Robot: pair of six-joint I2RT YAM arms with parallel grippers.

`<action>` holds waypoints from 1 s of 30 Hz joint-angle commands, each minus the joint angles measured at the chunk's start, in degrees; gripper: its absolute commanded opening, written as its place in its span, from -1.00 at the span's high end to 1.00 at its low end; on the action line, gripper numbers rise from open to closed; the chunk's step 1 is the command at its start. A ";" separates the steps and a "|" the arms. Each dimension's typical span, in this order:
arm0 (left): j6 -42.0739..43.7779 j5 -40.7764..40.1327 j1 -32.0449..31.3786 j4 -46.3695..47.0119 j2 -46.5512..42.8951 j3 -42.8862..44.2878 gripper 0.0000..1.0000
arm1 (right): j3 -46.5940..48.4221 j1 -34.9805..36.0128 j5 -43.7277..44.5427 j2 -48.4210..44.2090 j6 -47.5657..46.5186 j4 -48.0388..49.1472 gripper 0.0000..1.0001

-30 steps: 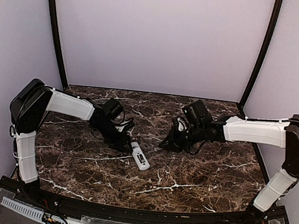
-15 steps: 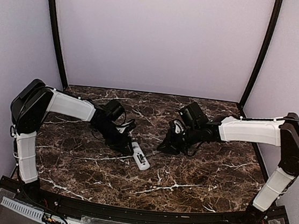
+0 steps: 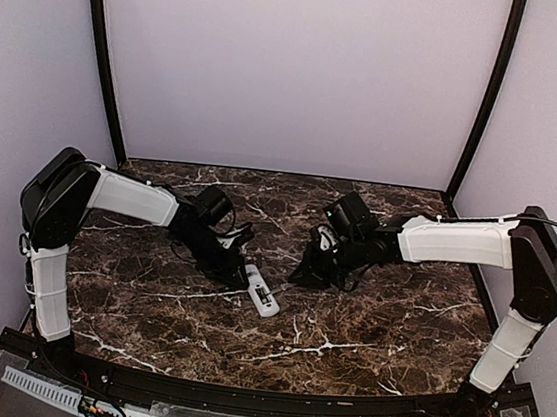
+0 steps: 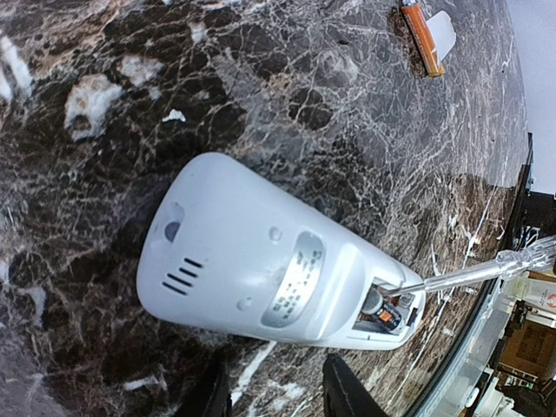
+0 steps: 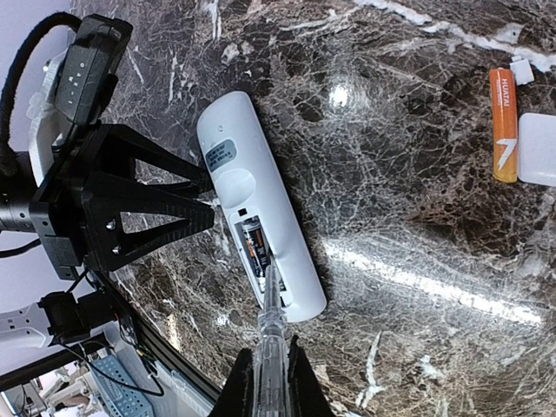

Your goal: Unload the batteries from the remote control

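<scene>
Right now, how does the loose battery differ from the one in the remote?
Place: loose battery lies on the table beside the white cover; seated battery sits in the open bay of the remote.
View: loose battery shows its whole orange side; seated battery is half hidden, mostly dark.
Contact: screwdriver in the right gripper reaches the seated battery; no tool is near the loose battery.
Both are thin cells lying flat.

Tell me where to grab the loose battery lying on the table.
From straight above, fingers on its long sides: the battery lies flat, a thin cylinder. The cover sits against one side, so probably grip the half that clears it.
</scene>
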 commanded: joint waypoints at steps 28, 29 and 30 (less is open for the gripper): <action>-0.04 -0.23 -0.68 -1.99 1.17 -0.72 0.29 | -8.72 -0.24 -14.52 0.53 6.82 21.51 1.00; -0.02 -0.29 -0.69 -1.99 1.16 -0.72 0.30 | -8.75 -0.24 -14.66 0.54 6.82 21.70 1.00; -0.02 -0.31 -0.69 -2.05 1.16 -0.68 0.30 | -8.69 -0.22 -14.69 0.42 6.82 21.83 1.00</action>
